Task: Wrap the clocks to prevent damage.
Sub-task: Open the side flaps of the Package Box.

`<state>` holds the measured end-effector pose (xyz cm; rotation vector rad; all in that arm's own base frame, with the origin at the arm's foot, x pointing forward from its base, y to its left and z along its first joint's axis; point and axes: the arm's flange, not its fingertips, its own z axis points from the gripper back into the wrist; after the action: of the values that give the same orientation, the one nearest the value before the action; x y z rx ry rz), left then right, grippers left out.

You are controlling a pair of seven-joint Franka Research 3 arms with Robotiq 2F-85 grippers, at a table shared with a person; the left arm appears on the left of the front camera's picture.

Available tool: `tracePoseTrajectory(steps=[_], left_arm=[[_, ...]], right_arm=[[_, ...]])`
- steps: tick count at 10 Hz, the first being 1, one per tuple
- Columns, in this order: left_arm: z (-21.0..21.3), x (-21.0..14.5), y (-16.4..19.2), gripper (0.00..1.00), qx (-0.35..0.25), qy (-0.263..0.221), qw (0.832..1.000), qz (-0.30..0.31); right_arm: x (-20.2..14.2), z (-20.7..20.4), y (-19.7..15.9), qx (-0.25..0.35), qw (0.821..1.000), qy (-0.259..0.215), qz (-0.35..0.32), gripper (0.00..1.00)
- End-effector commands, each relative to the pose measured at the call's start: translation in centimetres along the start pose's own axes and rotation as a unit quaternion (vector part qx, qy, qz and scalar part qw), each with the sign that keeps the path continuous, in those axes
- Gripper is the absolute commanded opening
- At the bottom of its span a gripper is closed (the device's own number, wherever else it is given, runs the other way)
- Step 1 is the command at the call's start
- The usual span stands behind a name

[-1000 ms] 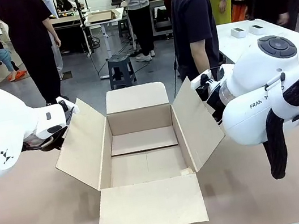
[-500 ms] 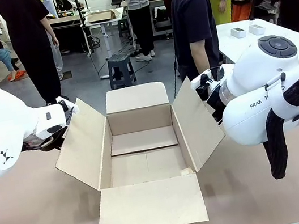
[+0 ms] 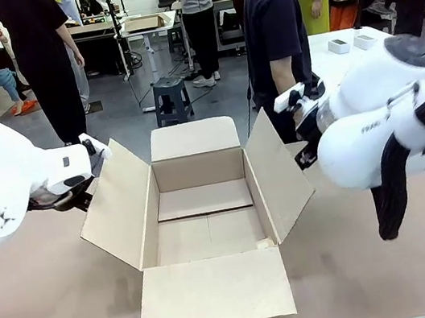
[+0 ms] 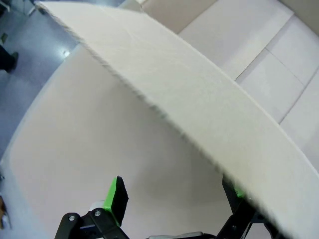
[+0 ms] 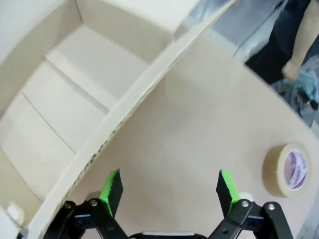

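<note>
An open cardboard box [image 3: 203, 201] stands in the middle of the table with all its flaps spread; its inside is bare. The clocks are out of view. My left gripper [image 3: 93, 150] sits at the outer top edge of the box's left flap; in the left wrist view it [image 4: 175, 196] is open, and the flap [image 4: 209, 99] crosses close above its right finger. My right gripper [image 3: 299, 105] hangs by the right flap's top edge. In the right wrist view it [image 5: 169, 191] is open over bare table, just outside that flap [image 5: 149, 84], holding nothing.
A brown tape roll [image 5: 289, 169] lies on the table right of the box. A person in a dark shirt [image 3: 273, 34] stands at the far side; their hand [image 5: 294, 67] is at the table's edge by something pale and blurred. Small white boxes [image 3: 348, 44] sit on another table.
My right arm has lifted and drawn slightly right, away from the right flap. My left arm has shifted a little. The box has not moved and both grippers stay open.
</note>
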<state>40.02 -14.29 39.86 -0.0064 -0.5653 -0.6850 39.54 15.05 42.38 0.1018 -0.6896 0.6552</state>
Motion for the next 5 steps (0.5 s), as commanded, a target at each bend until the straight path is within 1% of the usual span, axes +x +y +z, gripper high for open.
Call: tracePoseTrajectory(steps=[1,2,3,4,5], left_arm=[[6.6,-0.6,4.7,1.00,-0.012,-0.002,0.998,-0.057],[8.9,-1.2,5.9,1.00,-0.004,0.002,0.998,-0.064],[11.5,-1.8,6.8,1.00,-0.001,-0.002,0.998,-0.071],[14.4,-2.0,7.6,1.00,0.007,-0.013,0.997,-0.080],[16.8,-3.4,7.5,1.00,0.016,-0.024,0.996,-0.080]], right_arm=[[-1.1,7.5,-3.9,0.016,0.999,-0.042,-0.005,1.00],[-1.0,10.9,-4.3,-0.002,0.999,-0.041,0.004,1.00],[-0.7,14.5,-4.0,-0.018,0.999,-0.039,0.017,1.00],[0.0,18.1,-3.2,-0.039,0.998,-0.039,0.032,1.00],[0.3,20.6,-2.2,-0.056,0.997,-0.028,0.048,1.00]])
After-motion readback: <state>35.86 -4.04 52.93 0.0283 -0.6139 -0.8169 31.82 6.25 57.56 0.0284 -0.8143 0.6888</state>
